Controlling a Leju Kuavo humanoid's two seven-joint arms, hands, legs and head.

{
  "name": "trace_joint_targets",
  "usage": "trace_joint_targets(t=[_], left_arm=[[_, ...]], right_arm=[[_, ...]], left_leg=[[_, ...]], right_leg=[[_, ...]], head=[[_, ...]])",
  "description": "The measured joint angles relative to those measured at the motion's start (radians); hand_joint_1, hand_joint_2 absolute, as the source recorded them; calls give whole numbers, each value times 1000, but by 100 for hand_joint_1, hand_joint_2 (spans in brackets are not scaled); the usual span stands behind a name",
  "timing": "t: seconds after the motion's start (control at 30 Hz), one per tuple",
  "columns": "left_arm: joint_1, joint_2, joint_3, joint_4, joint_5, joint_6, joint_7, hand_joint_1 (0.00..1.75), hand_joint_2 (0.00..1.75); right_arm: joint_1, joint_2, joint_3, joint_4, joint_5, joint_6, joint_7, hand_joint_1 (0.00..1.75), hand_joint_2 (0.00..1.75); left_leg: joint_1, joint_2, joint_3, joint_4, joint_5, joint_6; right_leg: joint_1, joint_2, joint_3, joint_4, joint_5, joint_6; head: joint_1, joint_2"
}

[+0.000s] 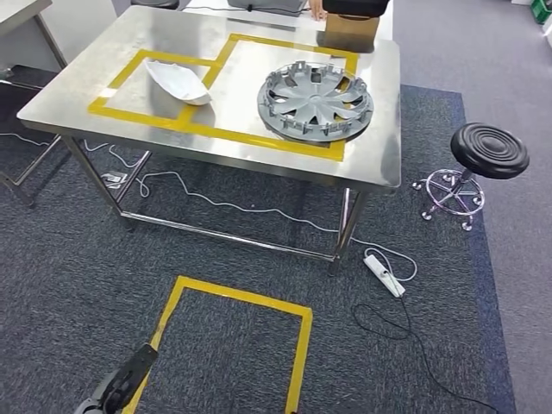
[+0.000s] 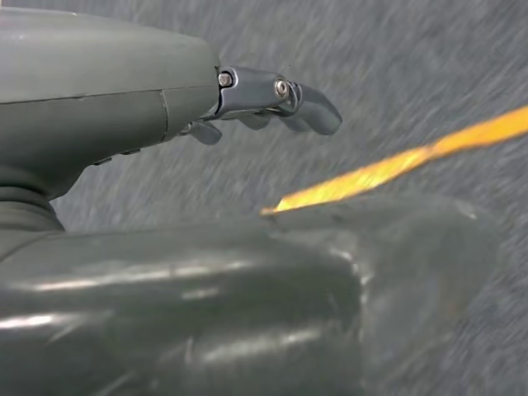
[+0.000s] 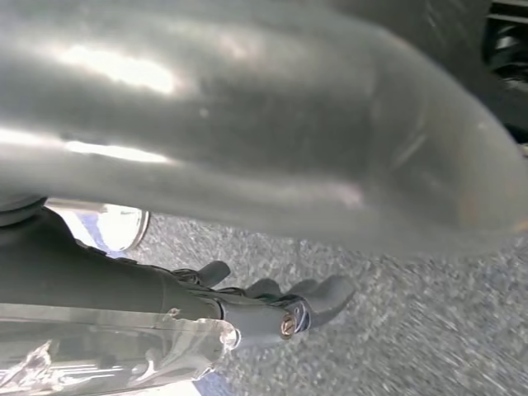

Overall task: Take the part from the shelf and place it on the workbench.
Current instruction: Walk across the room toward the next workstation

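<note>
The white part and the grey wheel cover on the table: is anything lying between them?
No object. In the head view, yellow tape crosses bare steel between the white part and the wheel cover.

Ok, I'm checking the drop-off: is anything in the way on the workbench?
A grey hubcap fills most of the right taped zone and a white part sits on the left one. The near edge of the workbench is bare.

— What does the right wrist camera see?
— The right hand (image 3: 274,309), coming in from the picture's left edge. Its thick grey thumb (image 3: 261,124) looms blurred across most of the view.
— And the fingers?
— Dark fingers (image 3: 323,295) lie stretched out, slightly apart, with nothing between them.
— Behind them?
— Speckled grey carpet (image 3: 404,330), and something shiny and crinkled (image 3: 112,351) beside the hand; I can't tell what.
</note>
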Motion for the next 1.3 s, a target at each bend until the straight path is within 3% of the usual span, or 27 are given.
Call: trace_joint_targets(t=[0.03,0.07,0.1,0.13,0.2,0.23,0.3,0.37,0.4,0.47,0.53,0.57,0.6,0.63,0.7,0.73,0.8,0.87,0.93,1.0,1.03,1.07,1.1,1.17,1.2,1.27,1.3], left_arm=[[7,-4,8,1,2,-6,2,0,0],[13,-8,16,2,6,-16,6,0,0],[20,-13,24,3,13,-29,13,0,0],[29,-18,33,4,22,-42,19,0,0],[52,-33,56,6,47,-59,26,0,0],[64,-42,69,7,59,-64,27,0,0],[86,-60,94,9,84,-77,30,0,0],[106,-74,119,12,109,-94,38,0,0],[114,-81,132,13,123,-105,43,0,0],[125,-91,159,16,147,-122,49,0,87],[130,-96,180,18,157,-129,52,0,175],[132,-98,188,19,159,-131,53,0,175],[134,-99,194,21,161,-132,54,0,175],[135,-101,201,22,163,-132,55,0,175],[133,-108,211,23,166,-127,58,0,175],[130,-113,216,23,166,-124,60,0,175],[125,-121,225,23,166,-115,66,0,175],[125,-123,232,24,162,-105,73,0,175],[125,-123,234,24,157,-95,76,0,175],[123,-124,236,24,154,-90,77,0,175],[122,-125,237,24,152,-90,77,0,175],[122,-125,238,24,152,-90,78,0,175],[123,-126,238,24,151,-90,78,0,175],[123,-126,238,25,149,-91,78,0,175],[122,-128,239,25,148,-93,76,0,175],[120,-130,240,25,151,-99,64,0,175],[120,-131,243,25,154,-102,55,0,175]], right_arm=[[-1,0,-1,0,0,0,0,0,0],[-2,0,-2,0,0,-1,-1,0,0],[-2,0,-3,0,-2,-1,-1,0,0],[-2,0,-5,0,-4,-2,0,0,0],[-2,-1,-9,-1,-10,-4,-1,0,0],[-2,-2,-10,-1,-14,-4,-2,0,0],[-1,-3,-15,-2,-18,-4,-8,0,0],[2,-3,-20,-2,-16,3,-12,0,0],[4,-3,-22,-2,-13,9,-12,0,0],[6,-3,-23,-2,-7,18,-10,0,0],[9,-3,-23,-2,-3,22,-9,0,0],[11,-3,-23,-2,-2,23,-9,0,0],[12,-3,-24,-2,-1,23,-8,0,0],[12,-3,-24,-2,0,23,-8,0,0],[11,-4,-25,-3,2,23,-4,0,0],[11,-5,-25,-4,5,24,-2,0,0],[10,-7,-25,-5,10,24,2,0,0],[9,-6,-25,-5,15,25,4,0,0],[9,-6,-26,-5,17,25,5,0,0],[11,-6,-26,-5,18,25,5,0,0],[12,-6,-26,-5,18,25,6,0,0],[13,-6,-26,-5,18,25,7,0,0],[13,-6,-26,-5,18,25,8,0,0],[13,-6,-26,-5,19,25,8,0,0],[12,-6,-26,-5,19,25,8,0,0],[12,-7,-26,-5,19,25,8,0,0],[11,-7,-26,-5,19,25,8,0,0]], left_leg=[[-3,0,-15,0,11,2],[-5,0,-29,1,22,2],[-7,0,-42,2,32,2],[-8,0,-52,2,40,2],[-10,0,-66,2,55,-2],[-11,0,-70,2,61,-5],[-8,1,-73,-2,76,-15],[-6,-1,-76,-9,86,-27],[-5,-2,-82,0,72,-33],[-3,-5,-113,75,3,-41],[2,-5,-153,194,-66,-53],[5,-5,-163,233,-77,-59],[9,-4,-158,242,-70,-66],[14,0,-136,215,-48,-74],[19,28,-62,105,1,-91],[19,42,-36,63,12,-91],[14,50,-24,37,1,-69],[14,31,-33,39,-3,-41],[13,13,-39,40,2,-26],[11,-7,-47,39,9,-15],[8,-18,-51,39,12,-11],[5,-30,-54,39,15,-8],[1,-42,-56,39,17,-6],[-5,-68,-58,39,23,-4],[-6,-80,-59,39,26,-5],[-6,-104,-65,38,34,-13],[-3,-115,-68,36,40,-19]], right_leg=[[1,0,-9,63,-32,-1],[2,0,-4,100,-40,-4],[5,0,19,102,-27,-9],[8,0,61,67,-2,-15],[19,1,184,-79,22,-33],[23,0,235,-151,16,-39],[30,-1,280,-230,-5,-46],[29,-3,276,-250,13,-50],[26,-6,275,-258,26,-55],[20,-14,271,-269,46,-59],[18,-26,257,-267,55,-59],[16,-34,250,-263,57,-57],[14,-42,242,-258,58,-54],[9,-51,235,-250,58,-50],[3,-69,217,-228,49,-33],[3,-78,210,-215,42,-24],[7,-93,203,-195,31,-10],[4,-99,206,-185,24,-4],[-1,-68,188,-140,-13,2],[-2,-26,138,-23,-80,3],[-1,-17,110,40,-107,1],[1,-12,90,81,-117,-3],[3,-9,87,87,-108,-10],[9,8,130,-2,-45,-28],[11,31,161,-66,-16,-39],[14,67,201,-156,13,-48],[15,74,206,-171,13,-47]], head=[[1,0],[1,0],[1,0],[1,0],[1,0],[0,0],[1,0],[4,0],[3,0],[0,0],[-3,0],[-4,0],[-4,0],[-4,0],[-8,0],[-10,0],[-10,0],[-5,0],[-2,0],[1,0],[2,0],[3,0],[3,0],[3,0],[2,0],[2,0],[3,0]])
